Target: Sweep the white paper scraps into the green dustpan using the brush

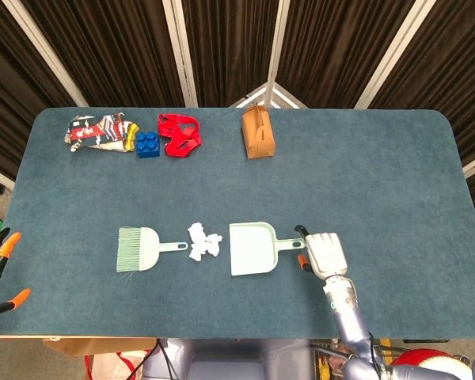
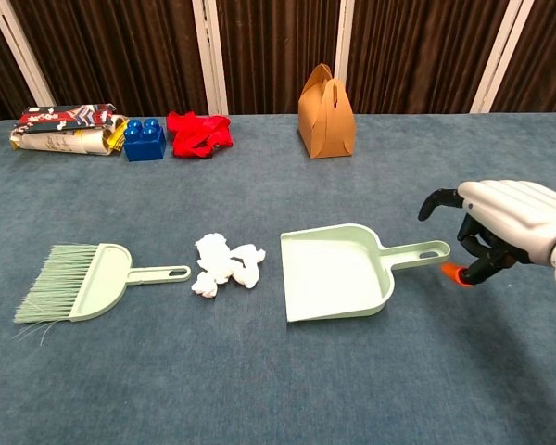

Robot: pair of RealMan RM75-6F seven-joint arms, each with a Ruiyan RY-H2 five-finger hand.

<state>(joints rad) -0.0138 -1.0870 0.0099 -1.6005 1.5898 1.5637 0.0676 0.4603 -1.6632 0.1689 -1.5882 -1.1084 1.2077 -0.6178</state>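
Chest view: right hand [image 2: 500,227] open, fingers apart, just beside dustpan [image 2: 338,271] handle.

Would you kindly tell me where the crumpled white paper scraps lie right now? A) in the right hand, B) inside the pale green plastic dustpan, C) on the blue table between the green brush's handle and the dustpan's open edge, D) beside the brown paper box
C: the crumpled white paper scraps lie on the blue table, with the green brush on one side and the pale green plastic dustpan on the other.

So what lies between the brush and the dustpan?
The white paper scraps lie between the brush and green dustpan, clearest in the chest view.
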